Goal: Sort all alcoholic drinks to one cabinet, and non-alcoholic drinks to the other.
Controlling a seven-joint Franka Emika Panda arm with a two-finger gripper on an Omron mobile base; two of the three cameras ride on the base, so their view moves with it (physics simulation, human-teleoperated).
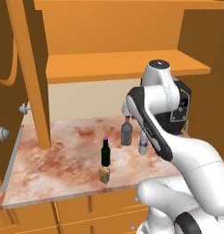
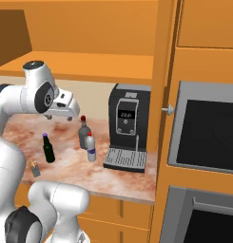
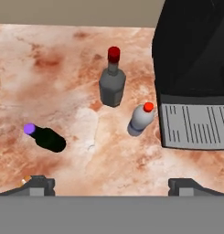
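Hand view: gripper (image 3: 111, 187) fingers spread wide, empty, above squat grey glass bottle w/ red cap (image 3: 112, 85); prob. heavy, slick, breakable, so grip body, not neck.

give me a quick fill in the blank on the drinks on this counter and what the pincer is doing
1. The beer bottle has a ____ cap.
2. The juice carton stands right in front of the ____ bottle.
3. The white plastic bottle stands between the grey bottle and the ____ machine.
4. The pincer hangs over the counter with its jaws ____, holding nothing.

Missing words: purple; beer; coffee; open
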